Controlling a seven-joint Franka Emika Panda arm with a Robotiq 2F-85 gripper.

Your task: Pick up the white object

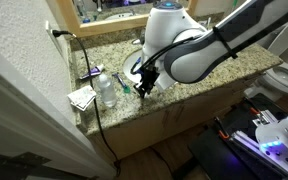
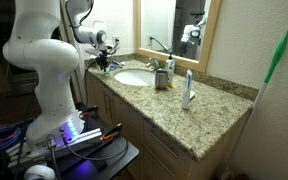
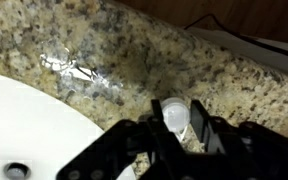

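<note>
sink basin [image 3: 34, 120]: drain [image 3: 17, 170] visible | bottle [image 1: 106, 90]: clear | pincer [image 3: 179, 128]: clamps white object [image 3: 172, 110]

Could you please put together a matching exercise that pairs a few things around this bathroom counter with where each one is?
Things:
1. white object
2. clear bottle
3. sink
4. green stick

Places:
A. beside the folded paper
B. between the fingers of the gripper
C. tilted, past the counter's end
D. set into the granite counter

Pairs: 1-B, 2-A, 3-D, 4-C
</note>
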